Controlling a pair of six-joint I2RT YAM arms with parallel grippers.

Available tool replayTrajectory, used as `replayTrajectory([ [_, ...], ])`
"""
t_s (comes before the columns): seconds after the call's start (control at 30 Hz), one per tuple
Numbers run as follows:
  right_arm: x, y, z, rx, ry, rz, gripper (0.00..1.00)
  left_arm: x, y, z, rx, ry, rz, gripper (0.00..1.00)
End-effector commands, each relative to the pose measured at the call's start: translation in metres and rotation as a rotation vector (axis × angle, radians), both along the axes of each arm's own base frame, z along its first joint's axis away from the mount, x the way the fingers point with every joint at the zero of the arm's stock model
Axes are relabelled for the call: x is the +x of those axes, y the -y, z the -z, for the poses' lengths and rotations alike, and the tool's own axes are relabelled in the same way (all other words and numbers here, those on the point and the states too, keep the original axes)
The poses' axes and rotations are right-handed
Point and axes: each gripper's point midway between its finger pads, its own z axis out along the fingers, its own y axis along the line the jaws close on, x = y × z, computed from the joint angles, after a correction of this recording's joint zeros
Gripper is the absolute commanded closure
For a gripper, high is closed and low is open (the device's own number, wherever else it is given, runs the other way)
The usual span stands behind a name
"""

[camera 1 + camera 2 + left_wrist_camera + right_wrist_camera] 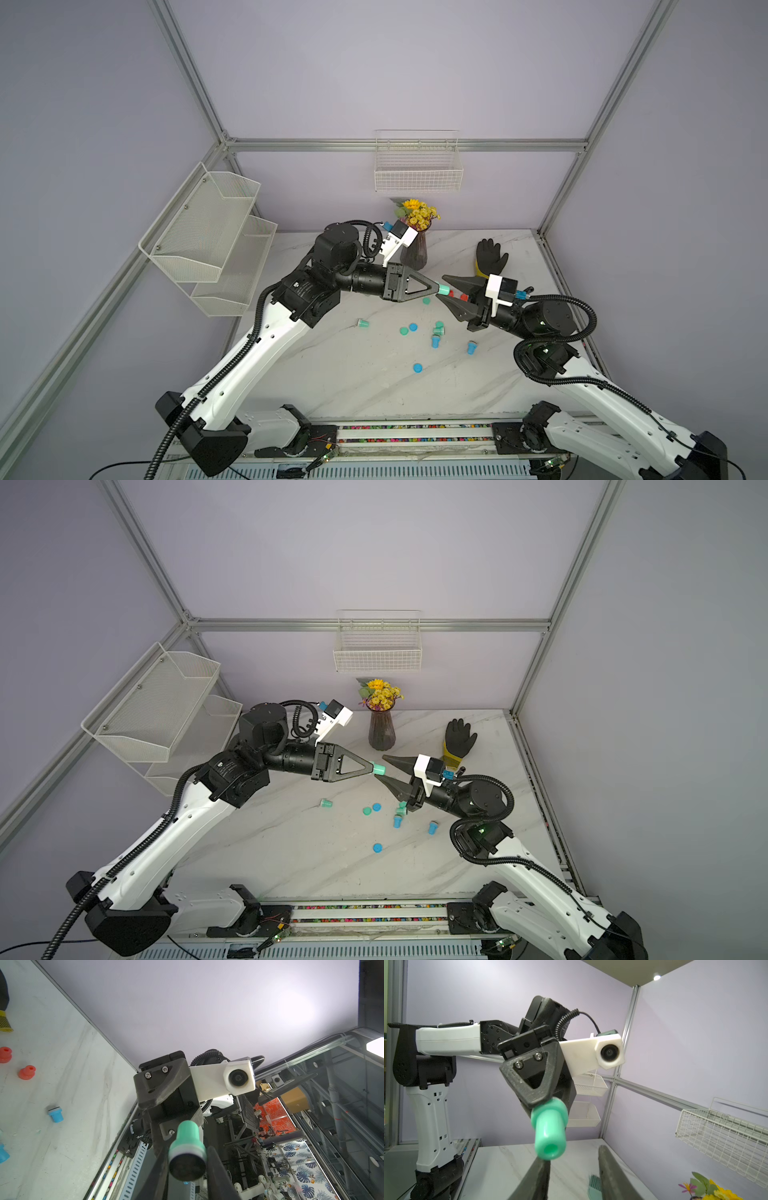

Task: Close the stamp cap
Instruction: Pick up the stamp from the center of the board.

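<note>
The left gripper (436, 289) reaches out over the middle of the marble table (353, 374). Its fingers (218, 1178) are clamped on a green stamp (444, 289), held up in the air well clear of the tabletop. The grip is at the stamp's wide end (its dark round face looks straight into the left wrist camera). The narrow handle end pokes out towards the other arm.

The right gripper (573, 1154) comes in from the opposite side with its fingers (537, 1180) standing apart and nothing between them. The handle end sits right at the tip of 1 of those fingers; whether they touch, I can't tell.

On the table below, a green cap (426, 300) lies almost under the held stamp. A blue cap (412, 327) lies just beside a second green cap (404, 331). A front blue cap (417, 368) lies apart, nearer the robot. A spare green stamp (363, 323) lies on its side to the left of them, and 2 blue stamps lie on their sides near the right arm: the near blue stamp (435, 341) and the far blue stamp (471, 347).

At the back are a dark vase (413, 253) of yellow flowers and a black glove (490, 255) with a yellow cuff.
</note>
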Motion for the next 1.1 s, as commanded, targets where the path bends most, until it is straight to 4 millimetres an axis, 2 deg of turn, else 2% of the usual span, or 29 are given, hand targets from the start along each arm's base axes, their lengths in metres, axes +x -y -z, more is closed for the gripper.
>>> replayTrajectory([
  [0.0,-0.026,0.002,-0.032,0.069,0.110,-0.099,0.60,-0.013,-0.003,-0.021,-0.058,0.039,0.050,0.84],
  [0.47,-0.033,-0.002,-0.036,0.052,0.124,-0.157,0.63,-0.012,-0.003,-0.017,-0.054,0.021,0.045,0.84],
  [0.6,-0.031,-0.006,-0.032,0.029,0.106,-0.167,0.70,-0.011,-0.002,-0.018,-0.057,0.020,0.044,0.84],
  [1.0,-0.023,-0.012,-0.026,-0.003,0.065,-0.166,0.66,-0.012,-0.002,-0.021,-0.064,0.018,0.049,0.84],
  [1.07,-0.023,-0.011,-0.025,-0.006,0.065,-0.160,0.70,-0.012,-0.003,-0.023,-0.067,0.021,0.049,0.84],
])
